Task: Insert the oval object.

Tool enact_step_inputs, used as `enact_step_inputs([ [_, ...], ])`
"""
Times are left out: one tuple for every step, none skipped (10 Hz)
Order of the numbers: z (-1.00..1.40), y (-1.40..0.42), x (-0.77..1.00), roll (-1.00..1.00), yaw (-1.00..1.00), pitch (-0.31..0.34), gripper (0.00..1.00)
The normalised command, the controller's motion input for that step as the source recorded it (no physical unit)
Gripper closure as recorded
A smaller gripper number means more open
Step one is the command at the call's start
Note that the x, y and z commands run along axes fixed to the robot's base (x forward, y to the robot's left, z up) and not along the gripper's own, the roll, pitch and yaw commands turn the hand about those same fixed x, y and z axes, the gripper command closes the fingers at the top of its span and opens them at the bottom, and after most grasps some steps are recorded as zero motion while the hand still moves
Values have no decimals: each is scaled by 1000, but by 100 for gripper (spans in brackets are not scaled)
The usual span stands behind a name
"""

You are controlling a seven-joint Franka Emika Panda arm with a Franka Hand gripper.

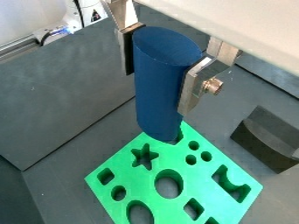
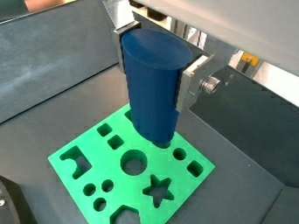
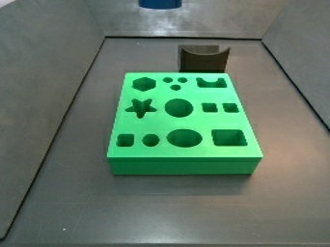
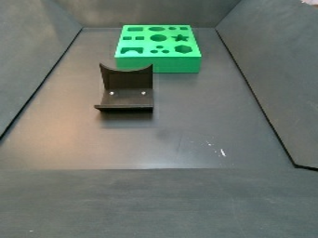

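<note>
My gripper (image 1: 162, 74) is shut on the oval object (image 1: 158, 96), a tall dark blue peg that hangs upright between the silver fingers (image 1: 195, 86). Both wrist views show this grip (image 2: 156, 70). The peg (image 2: 152, 105) hangs well above the green block (image 1: 176, 179), over its middle. The block (image 2: 122, 166) has several shaped holes, among them a star, round holes and an oval one (image 3: 184, 138). In a side view only the peg's lower end (image 3: 161, 4) shows at the top edge, high above the block (image 3: 180, 121). The gripper is out of the other side view.
The dark fixture (image 3: 204, 58) stands on the floor just behind the green block. In a side view it (image 4: 125, 88) lies in front of the block (image 4: 158, 46). It also shows in a wrist view (image 1: 268, 136). Sloping grey walls enclose the dark floor (image 4: 162, 149).
</note>
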Motion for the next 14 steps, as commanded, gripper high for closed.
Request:
enact_step_inputs([
  [-1000,-491,469,0,0,-24,100],
  [-1000,-594,583,0,0,-24,100],
  [-1000,-591,603,0,0,-29,100],
  [-1000,-449,763,44,-131,-21,100],
  [-863,-397,771,189,-66,13,100],
  [-606,-420,709,307,0,81,100],
  [-597,-457,629,306,34,86,100],
  [-671,-489,660,266,0,80,100],
  [-677,-474,700,261,0,74,100],
  [-589,-406,709,306,0,100,100],
  [-543,-97,477,279,0,200,100],
  [-280,100,43,70,0,106,100],
  [-311,129,0,69,0,91,100],
  [-294,120,0,63,-43,110,100],
])
